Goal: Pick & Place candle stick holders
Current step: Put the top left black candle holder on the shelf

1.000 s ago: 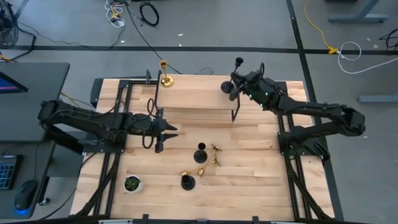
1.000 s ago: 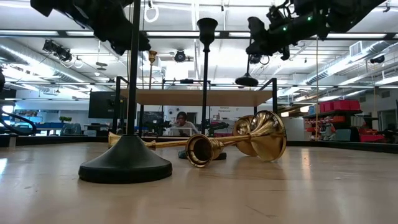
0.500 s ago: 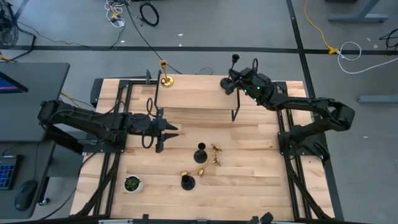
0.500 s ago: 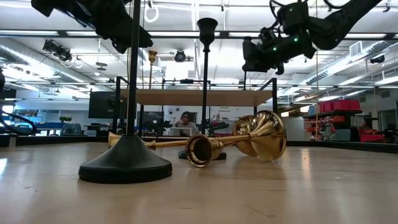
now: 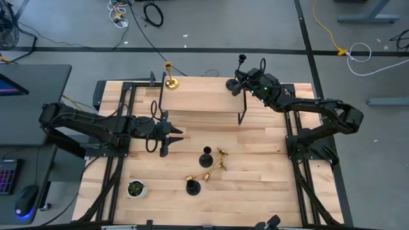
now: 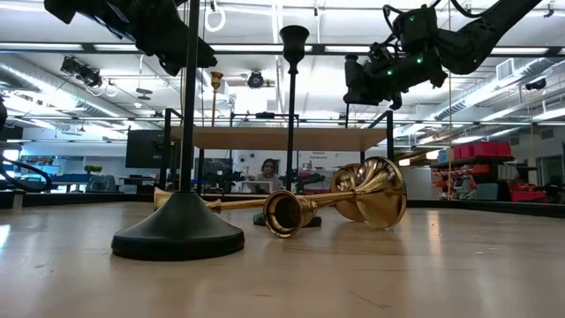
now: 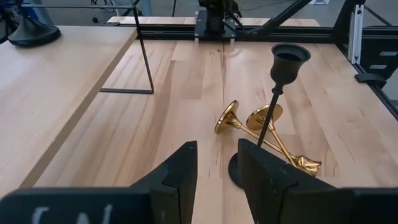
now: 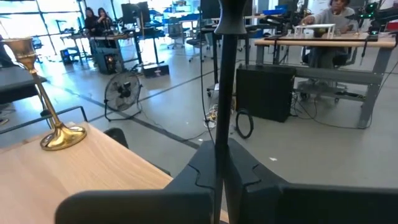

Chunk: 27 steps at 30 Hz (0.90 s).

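My right gripper (image 5: 238, 85) is shut on a black candle stick holder (image 5: 241, 64) at the right end of the raised wooden shelf (image 5: 198, 100). The holder's round base (image 7: 31, 32) sits on the shelf top. A gold holder (image 5: 170, 79) stands on its base at the shelf's left end. On the table, two black holders (image 5: 206, 156) (image 5: 193, 186) stand upright, and two gold holders (image 5: 220, 158) (image 5: 199, 176) lie on their sides between them. My left gripper (image 5: 171, 135) is open and empty, left of these. My right gripper pinches the black holder's slim stem (image 8: 220, 124) between its two fingers, low on the stem; the gripper hides the base in its own view. The fingers lie across the stem. The holder stands upright, its cup (image 8: 230, 18) above the fingers.
A small white pot with a green plant (image 5: 135, 188) stands near the table's near left corner. The shelf rests on thin black legs (image 5: 243, 118). People sit at desks in the room beyond the table (image 6: 265, 172).
My right gripper has gone down and a little toward the table's far edge with the black holder. The holder's base hung above the shelf a second ago and no longer shows above it in the low view. The gripper has stayed shut.
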Tool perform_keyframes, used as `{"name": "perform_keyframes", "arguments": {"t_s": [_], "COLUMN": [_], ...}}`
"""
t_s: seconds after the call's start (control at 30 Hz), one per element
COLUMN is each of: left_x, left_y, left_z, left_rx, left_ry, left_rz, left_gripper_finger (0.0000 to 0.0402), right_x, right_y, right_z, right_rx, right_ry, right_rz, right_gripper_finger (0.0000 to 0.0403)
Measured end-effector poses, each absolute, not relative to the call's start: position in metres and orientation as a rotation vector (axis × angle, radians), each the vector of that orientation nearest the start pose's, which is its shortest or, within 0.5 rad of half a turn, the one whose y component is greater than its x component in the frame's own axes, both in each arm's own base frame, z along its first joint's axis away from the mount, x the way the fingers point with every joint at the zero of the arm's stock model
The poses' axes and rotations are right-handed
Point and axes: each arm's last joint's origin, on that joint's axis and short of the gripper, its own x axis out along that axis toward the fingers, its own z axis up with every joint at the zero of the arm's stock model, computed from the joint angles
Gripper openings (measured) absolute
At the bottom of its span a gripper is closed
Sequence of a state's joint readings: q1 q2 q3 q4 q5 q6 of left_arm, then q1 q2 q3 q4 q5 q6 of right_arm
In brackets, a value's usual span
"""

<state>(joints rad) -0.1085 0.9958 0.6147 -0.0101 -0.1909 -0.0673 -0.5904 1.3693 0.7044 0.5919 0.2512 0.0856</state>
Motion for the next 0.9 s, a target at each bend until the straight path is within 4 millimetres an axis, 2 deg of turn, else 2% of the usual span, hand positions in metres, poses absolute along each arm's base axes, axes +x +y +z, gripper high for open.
{"name": "perform_keyframes", "arguments": {"t_s": [0.2, 0.6, 0.9], "left_x": [0.2144, 0.2144, 0.2145], "left_y": [-0.0178, -0.0178, -0.0179], "left_z": [0.2529, 0.2529, 0.2527], "left_rx": [-0.008, -0.007, -0.008], "left_ry": [0.384, 0.385, 0.386], "left_rz": [0.094, 0.094, 0.092], "left_gripper_finger": [0.0119, 0.0119, 0.0119], "right_x": [0.2391, 0.2398, 0.2403], "right_y": [-0.1688, -0.1679, -0.1672], "right_z": [0.2511, 0.2515, 0.2516], "right_rx": [0.079, 0.076, 0.078], "right_ry": [0.047, 0.044, 0.043], "right_rz": [-0.844, -0.831, -0.828], "right_gripper_finger": [0.0005, 0.005, 0.0056]}}
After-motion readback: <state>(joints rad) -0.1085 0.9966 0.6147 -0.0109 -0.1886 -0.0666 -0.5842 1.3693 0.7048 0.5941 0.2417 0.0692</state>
